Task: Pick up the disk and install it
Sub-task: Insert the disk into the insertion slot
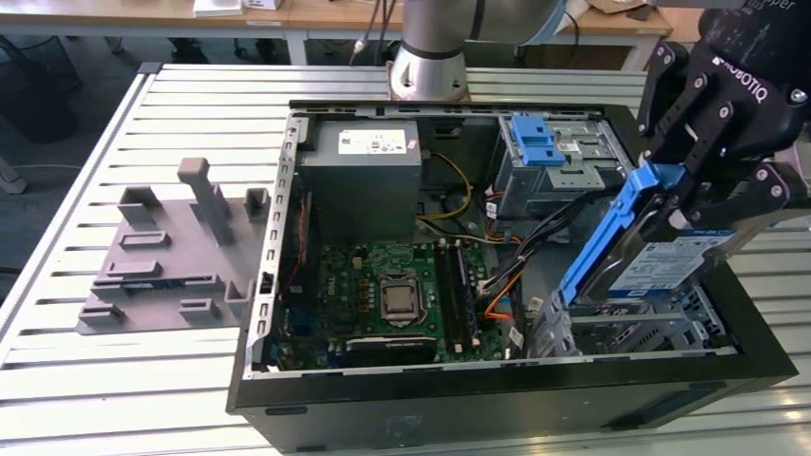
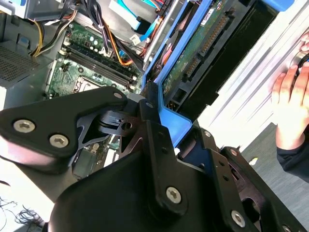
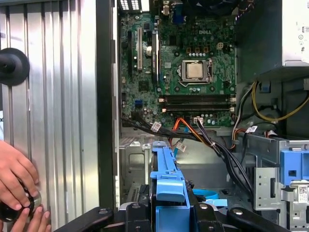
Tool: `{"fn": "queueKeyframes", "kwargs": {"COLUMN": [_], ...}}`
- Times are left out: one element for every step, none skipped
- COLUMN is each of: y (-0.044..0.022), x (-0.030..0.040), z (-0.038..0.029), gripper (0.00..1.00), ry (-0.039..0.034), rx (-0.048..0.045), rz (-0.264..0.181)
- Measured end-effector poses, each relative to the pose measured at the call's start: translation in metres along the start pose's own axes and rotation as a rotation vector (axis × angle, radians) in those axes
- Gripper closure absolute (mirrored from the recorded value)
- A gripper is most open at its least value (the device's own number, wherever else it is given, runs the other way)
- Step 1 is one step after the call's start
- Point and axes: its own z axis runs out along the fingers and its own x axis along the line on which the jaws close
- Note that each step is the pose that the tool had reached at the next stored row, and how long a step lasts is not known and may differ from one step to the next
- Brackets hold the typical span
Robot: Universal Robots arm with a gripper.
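Observation:
The disk [image 1: 671, 261], a flat metal drive with a blue-and-white label and blue plastic rails, hangs tilted on edge over the front right corner of the open computer case [image 1: 507, 385]. My gripper [image 1: 704, 204] is shut on it from above. Just below the disk sits an empty grey metal cage [image 1: 633, 328]. In the second wrist view the disk's green circuit side [image 2: 203, 43] runs away from the gripper [image 2: 164, 121]. In the first wrist view its blue rail [image 3: 166, 179] sticks out from between the fingers [image 3: 140, 215] toward the case interior.
Inside the case are the motherboard [image 1: 393, 294], a grey power-supply box [image 1: 367, 161], a drive bay with a blue latch [image 1: 545, 152] and loose cables [image 1: 507, 294]. A grey fixture [image 1: 165, 247] stands on the slatted table at the exterior view's left. A person's hand [image 3: 14, 179] rests beside the case.

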Motion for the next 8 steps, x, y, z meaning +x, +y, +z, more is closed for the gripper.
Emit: {"fn": "queueKeyframes", "kwargs": {"y": [-0.0001, -0.0001, -0.0003, -0.0004, -0.0004, -0.0004, -0.0005, -0.0006], "x": [0.0000, 0.0000, 0.0000, 0.0000, 0.0000, 0.0000, 0.0000, 0.0000], "z": [0.0007, 0.0012, 0.0016, 0.0019, 0.0023, 0.0028, 0.0033, 0.0037], "gripper": [0.64, 0.64, 0.64, 0.64, 0.64, 0.64, 0.64, 0.64], "ry": [0.0000, 0.0000, 0.0000, 0.0000, 0.0000, 0.0000, -0.0001, -0.0001], "rx": [0.0000, 0.0000, 0.0000, 0.0000, 0.0000, 0.0000, 0.0000, 0.0000], "rz": [0.000, 0.000, 0.000, 0.000, 0.000, 0.000, 0.000, 0.000]}}
